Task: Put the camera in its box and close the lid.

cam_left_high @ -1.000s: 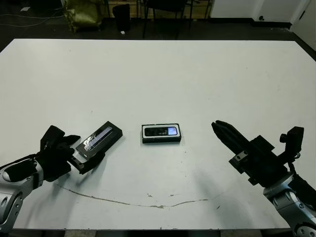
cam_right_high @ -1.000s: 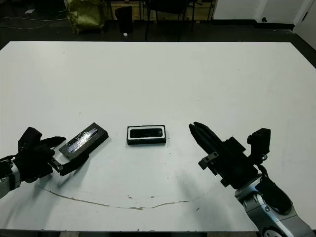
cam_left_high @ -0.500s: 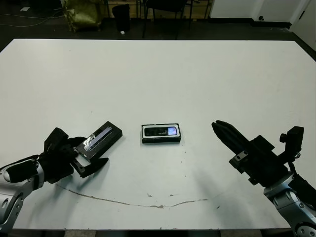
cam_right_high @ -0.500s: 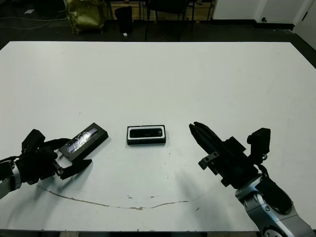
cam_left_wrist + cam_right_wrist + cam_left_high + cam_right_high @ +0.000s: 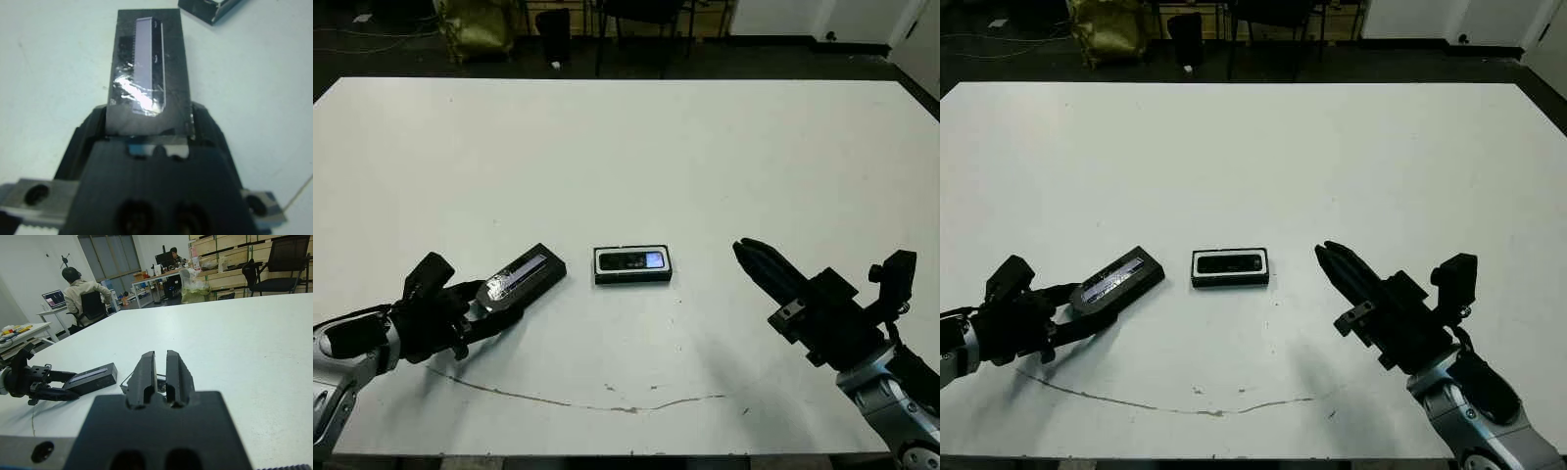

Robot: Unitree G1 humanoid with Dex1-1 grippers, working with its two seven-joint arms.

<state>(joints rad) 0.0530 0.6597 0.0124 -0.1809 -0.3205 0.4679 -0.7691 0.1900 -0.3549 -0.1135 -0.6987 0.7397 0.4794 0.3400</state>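
The box, a shallow black tray, lies at the table's middle with the camera flat inside it, bluish screen up. To its left, the lid, black with a glossy grey strip, is gripped at its near end by my left gripper and points toward the box. In the left wrist view the lid sits between the two fingers, with a corner of the box beyond it. My right gripper is shut and empty, hovering to the right of the box.
A thin dark crack line runs across the white table near its front edge. Chairs and a yellow bag stand on the floor past the far edge. In the right wrist view a person sits at a desk far off.
My left gripper's fingers, open around the lid's near end before, have shut on it. The lid has shifted a little to the right, toward the box. The right arm has not moved.
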